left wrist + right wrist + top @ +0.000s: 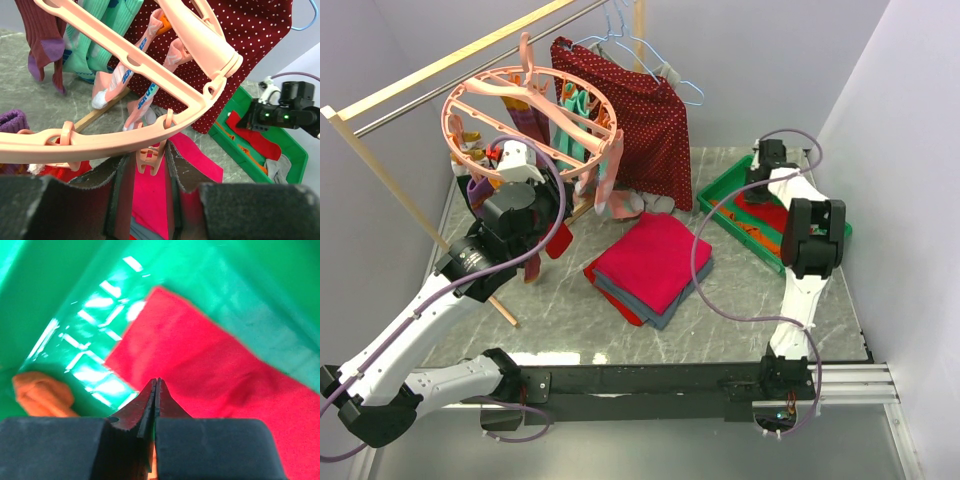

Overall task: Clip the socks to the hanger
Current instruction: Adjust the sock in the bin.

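Our left end effector (144, 165) is partly spread, straddling a dangling clip (151, 159) under the hanger (100, 137) rim. Our right end effector (156, 385), pinched closed, sits over a red sock (220, 385) in the green tray (50, 280), well apart from the hanger.

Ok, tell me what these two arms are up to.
The left gripper straddles a clip on the hanger, which already carries several socks. The right gripper is shut, its tip down at a red sock in the tray; whether it pinches the sock is unclear.
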You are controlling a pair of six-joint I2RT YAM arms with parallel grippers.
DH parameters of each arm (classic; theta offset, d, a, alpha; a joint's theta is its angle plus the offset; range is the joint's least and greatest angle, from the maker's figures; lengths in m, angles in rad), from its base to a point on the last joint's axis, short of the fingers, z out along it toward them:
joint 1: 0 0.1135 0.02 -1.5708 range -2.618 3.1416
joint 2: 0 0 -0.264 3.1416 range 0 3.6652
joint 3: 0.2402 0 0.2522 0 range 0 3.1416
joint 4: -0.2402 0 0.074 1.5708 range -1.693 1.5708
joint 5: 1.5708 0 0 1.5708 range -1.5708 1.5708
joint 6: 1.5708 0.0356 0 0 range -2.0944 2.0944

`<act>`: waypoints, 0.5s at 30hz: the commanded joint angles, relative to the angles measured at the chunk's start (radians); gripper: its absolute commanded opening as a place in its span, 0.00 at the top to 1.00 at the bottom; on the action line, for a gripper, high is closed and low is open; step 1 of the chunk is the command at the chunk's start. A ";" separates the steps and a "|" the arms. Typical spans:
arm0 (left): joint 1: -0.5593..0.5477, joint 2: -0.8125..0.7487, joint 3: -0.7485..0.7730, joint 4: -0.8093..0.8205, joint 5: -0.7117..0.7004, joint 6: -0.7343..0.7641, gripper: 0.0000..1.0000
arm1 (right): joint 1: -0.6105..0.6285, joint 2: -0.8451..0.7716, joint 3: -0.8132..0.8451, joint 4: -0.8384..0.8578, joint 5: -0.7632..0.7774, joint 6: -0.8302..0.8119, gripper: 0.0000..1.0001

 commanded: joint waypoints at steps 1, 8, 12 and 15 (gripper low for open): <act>-0.004 -0.010 0.014 0.011 0.006 0.010 0.99 | -0.030 -0.080 0.005 0.059 -0.037 0.047 1.00; -0.004 -0.019 0.011 0.016 0.017 0.007 0.99 | -0.039 -0.213 -0.086 0.134 -0.076 0.068 1.00; -0.002 -0.022 0.011 0.017 0.020 0.007 0.99 | -0.027 -0.178 -0.030 0.089 -0.090 0.047 0.63; -0.002 -0.022 0.016 0.013 0.020 0.007 0.99 | 0.007 -0.113 0.023 0.033 -0.036 -0.007 0.52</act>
